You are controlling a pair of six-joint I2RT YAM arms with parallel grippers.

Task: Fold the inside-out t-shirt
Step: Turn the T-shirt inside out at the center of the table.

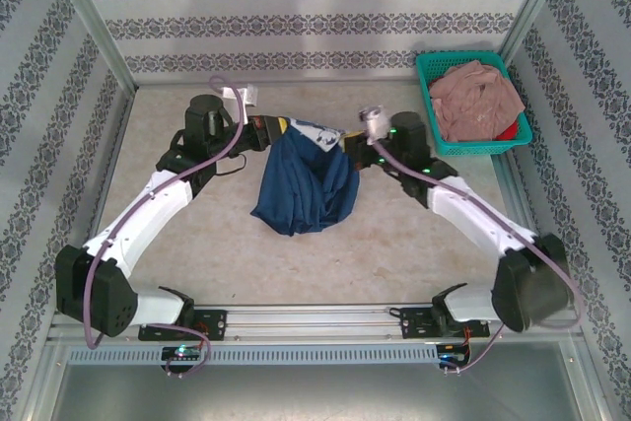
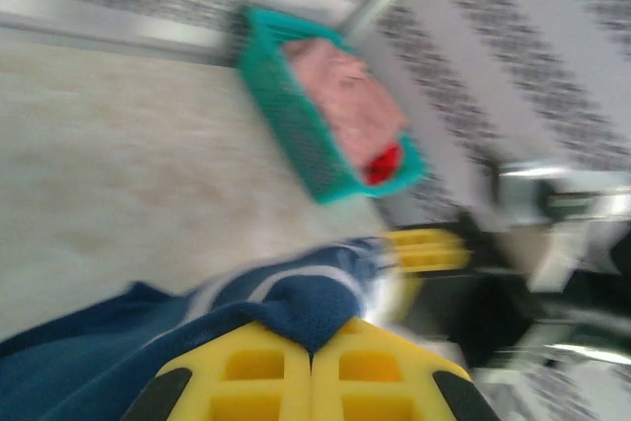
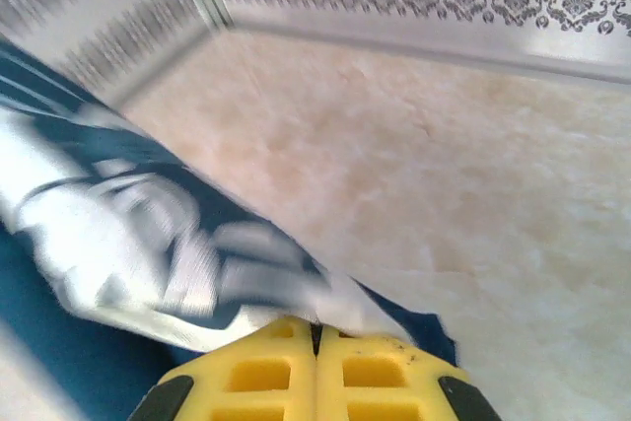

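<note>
Hanging bunched between both arms over mid-desk: navy t-shirt, wrinkled, with a pale print at its top edge. Left end effector and right end effector are each clamped on that edge. Bare desk lies near and left. A teal basket sits in the far right corner, apart.

Even bright light, blurred wrist views

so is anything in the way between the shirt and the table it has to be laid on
Nothing visible. Both arms' jaws are shut on the navy t-shirt, with bare table all around it; the green basket sits apart at the far right corner.
</note>
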